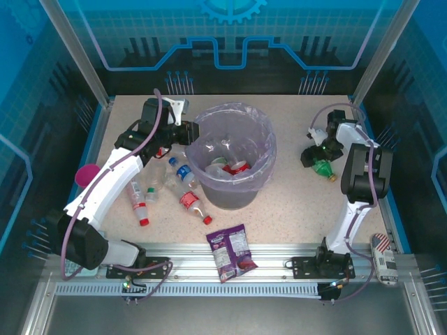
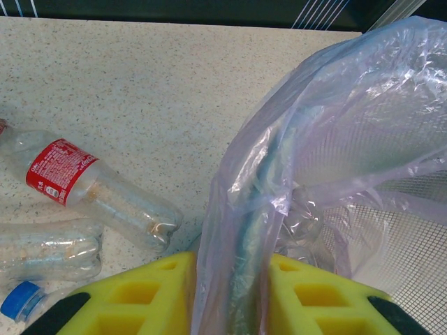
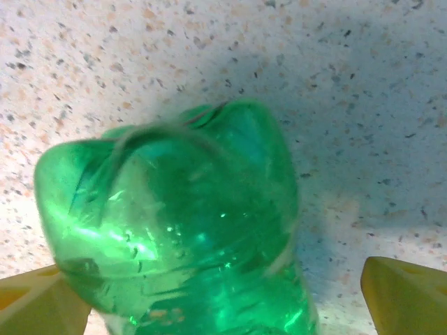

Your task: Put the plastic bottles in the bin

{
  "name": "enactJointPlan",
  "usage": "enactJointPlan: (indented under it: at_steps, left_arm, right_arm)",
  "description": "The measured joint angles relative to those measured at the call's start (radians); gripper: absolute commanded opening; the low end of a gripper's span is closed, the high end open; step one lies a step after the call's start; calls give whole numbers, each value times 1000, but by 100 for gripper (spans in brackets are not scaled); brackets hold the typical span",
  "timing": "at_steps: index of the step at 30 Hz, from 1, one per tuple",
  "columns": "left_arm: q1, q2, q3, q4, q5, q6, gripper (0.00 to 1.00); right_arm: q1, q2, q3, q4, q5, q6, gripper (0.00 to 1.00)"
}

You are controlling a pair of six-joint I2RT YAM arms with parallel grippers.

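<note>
Item: right gripper (image 1: pixel 316 155), right of frame in the top view. Its jaws are wide and straddle the green bottle (image 3: pixel 174 223), which lies on the table (image 1: pixel 293 202) well apart from the bin (image 1: pixel 260 185). In the wrist view, one finger (image 3: pixel 35 307) at lower left touches the bottle's side. The other, at lower right, stands off it with bare table between. Nothing is held yet.

Item: left gripper (image 1: pixel 183 132), upper left of centre. Its fingers (image 2: pixel 140 300) sit either side of the bin's bag-lined rim, which fills the gap between them — I read this as a steadying pinch.

Item: loose stock. Red-labelled bottles (image 1: pixel 138 202) and a blue-labelled bottle (image 1: pixel 183 173) lie on the table left of the bin, and several more are already inside it.

Handling note for the step in hand — grasping the green bottle. I would centre the jaws so both pads meet it together; otherwise the one-sided touch may roll it away. The body looks thin and round, so I would close gently. I would then lift it clear of the rim and release over the opening, with the left hold bracing the bin.
</note>
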Motion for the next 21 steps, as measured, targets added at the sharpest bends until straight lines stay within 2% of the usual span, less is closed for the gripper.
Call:
enactJointPlan:
  at_steps: [3,6,8,10,15,21]
  left_arm:
    - [0,0,0,0,0,0,31]
    - [0,0,0,0,0,0,30]
    - [0,0,0,0,0,0,30]
    - [0,0,0,0,0,0,30]
    - [0,0,0,0,0,0,30]
    - [0,0,0,0,2,0,30]
  right_arm:
    - [5,0,-1,0,-22,49,84]
    - [21,0,-11,0,-21,97,83]
    - [41,0,-22,0,-8,118,79]
    - [67,0,-32,-3,-2,144,71]
    - [97,-17,-60,0,19,205,63]
    - [96,-97,-73,11,22,252,59]
